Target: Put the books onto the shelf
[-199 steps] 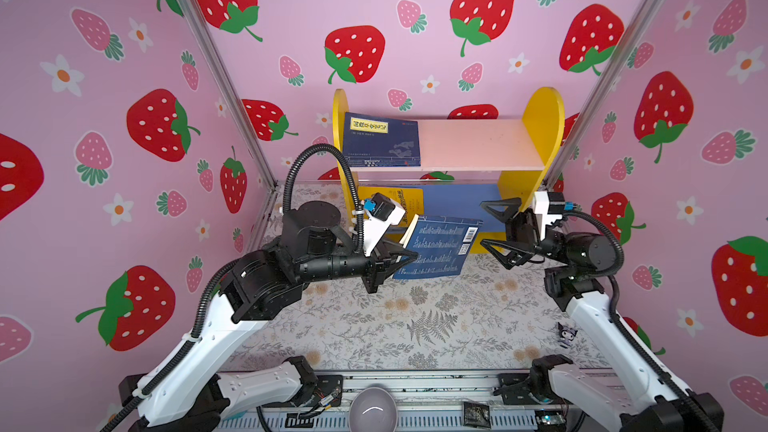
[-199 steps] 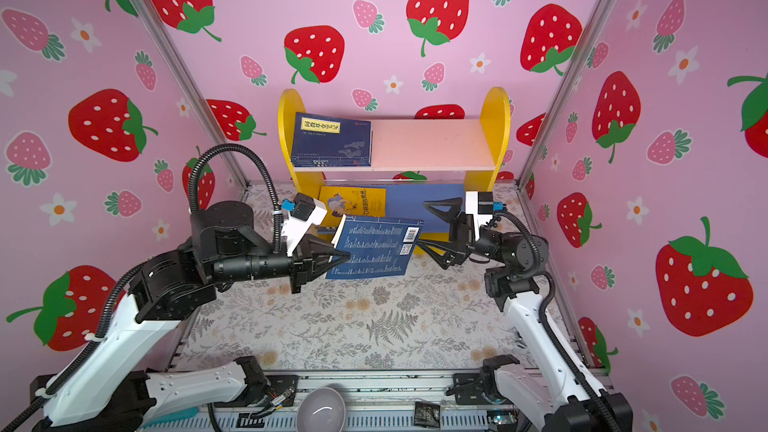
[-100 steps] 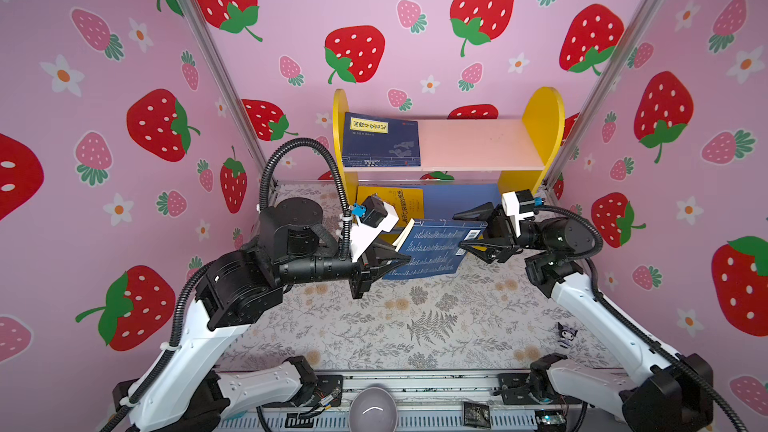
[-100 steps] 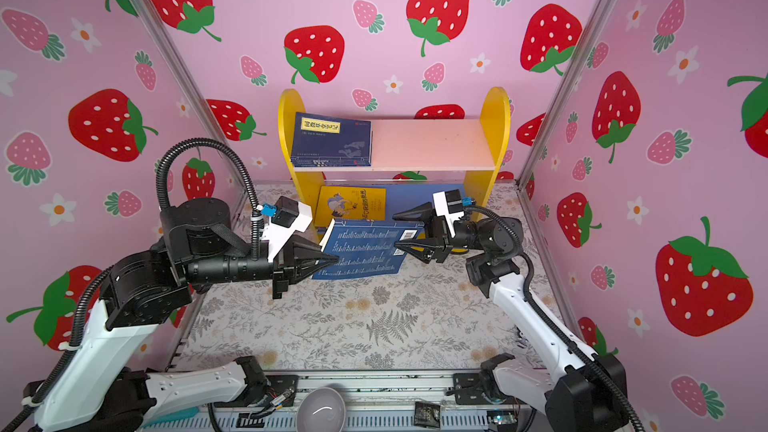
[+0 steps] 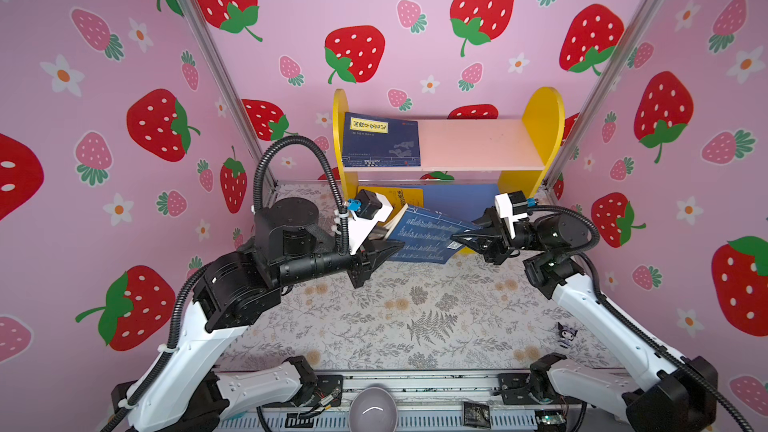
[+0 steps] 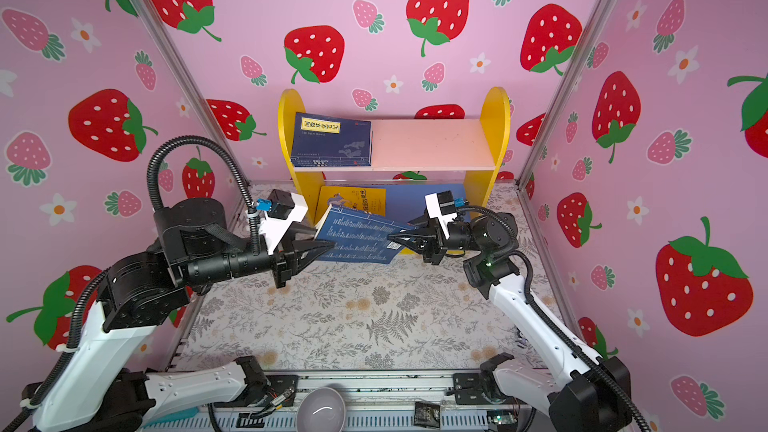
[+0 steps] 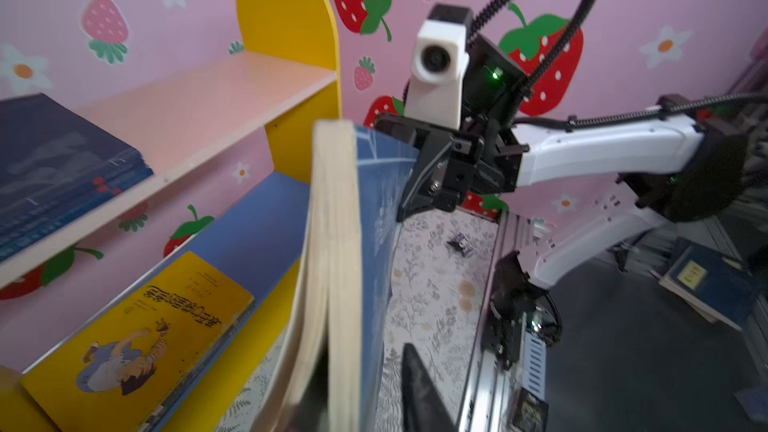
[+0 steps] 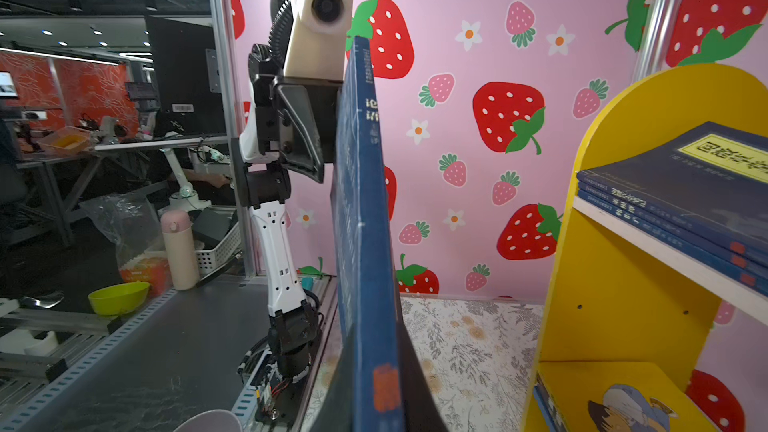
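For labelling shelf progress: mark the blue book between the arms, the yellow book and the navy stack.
blue book (image 5: 428, 234): in a top view, middle of its printed cover.
yellow book (image 6: 357, 199): in a top view, its visible cover.
navy stack (image 5: 380, 141): in a top view, top cover below the label.

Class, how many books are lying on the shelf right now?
4 show: three navy books stacked on the pink upper board, one yellow book on the blue lower board; more may hide beneath it. The right gripper holds a blue book.

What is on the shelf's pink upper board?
A stack of navy books at its left end, the rest of the board bare. Only the top cover shows; those beneath are covered.
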